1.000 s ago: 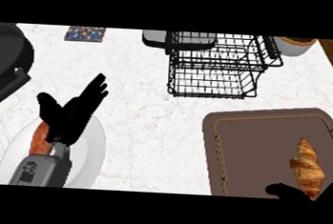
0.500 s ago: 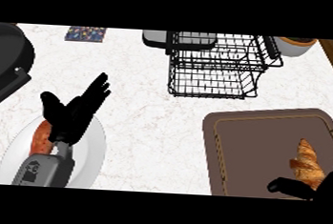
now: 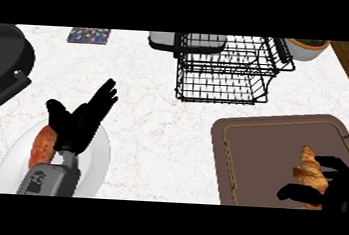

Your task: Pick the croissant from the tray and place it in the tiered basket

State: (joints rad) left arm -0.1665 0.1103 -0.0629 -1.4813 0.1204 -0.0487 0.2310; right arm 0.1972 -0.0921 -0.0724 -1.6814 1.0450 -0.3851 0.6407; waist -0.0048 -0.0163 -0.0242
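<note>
A golden croissant (image 3: 311, 172) lies lengthwise on the brown tray (image 3: 260, 154) at the lower right. My right hand (image 3: 338, 187) is at the croissant's near end, its thumb on the left side and fingers curling in from the right, partly round the pastry but not closed on it. The black wire tiered basket (image 3: 226, 67) stands at the back centre, beyond the tray. My left hand (image 3: 80, 118) rests open, fingers up, over a white plate at the lower left.
The white plate (image 3: 93, 170) holds a reddish food item (image 3: 41, 147). A black appliance (image 3: 4, 65) sits at the far left, a patterned mat (image 3: 88, 35) at the back, a grey box (image 3: 164, 40) behind the basket and a pot (image 3: 308, 48) at the back right. The counter's edge runs down the right.
My right hand has risen from the lower edge to the croissant's near end, its thumb and fingers coming round the pastry. The left hand has barely moved, and the croissant has shifted a little to the left.
</note>
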